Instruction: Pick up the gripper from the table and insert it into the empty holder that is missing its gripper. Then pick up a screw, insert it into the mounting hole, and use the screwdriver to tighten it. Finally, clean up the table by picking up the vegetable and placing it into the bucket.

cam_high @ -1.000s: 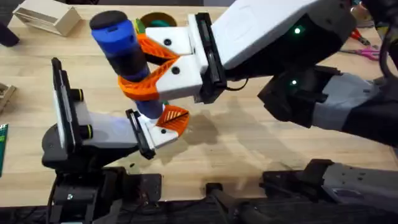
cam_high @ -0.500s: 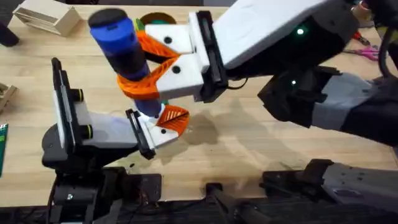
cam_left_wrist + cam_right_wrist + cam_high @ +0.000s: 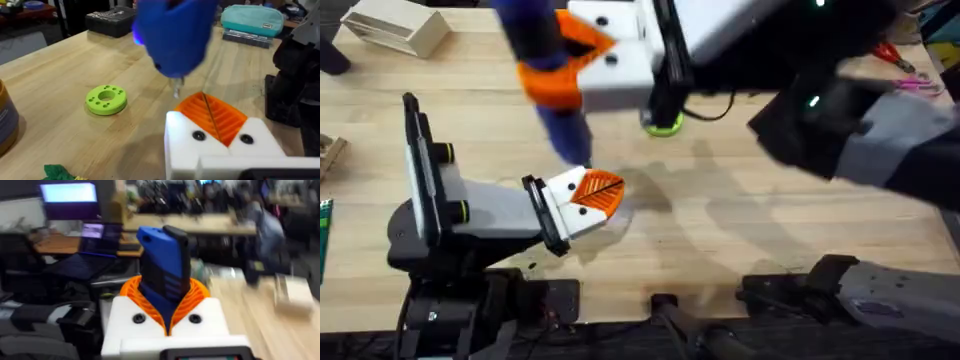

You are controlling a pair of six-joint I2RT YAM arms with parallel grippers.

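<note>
Ribbed right tool (image 3: pixel 563 62) lifted screwdriver (image 3: pixel 548 75).

Light-wood table (image 3: pixel 740 215) with a lime-green ring (image 3: pixel 106 99), a white box (image 3: pixel 398 27), scissors (image 3: pixel 905 75).

No legible text, labels or numbers.

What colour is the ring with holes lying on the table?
Lime green. The ring shows best in the left wrist view, flat on the table.
</note>
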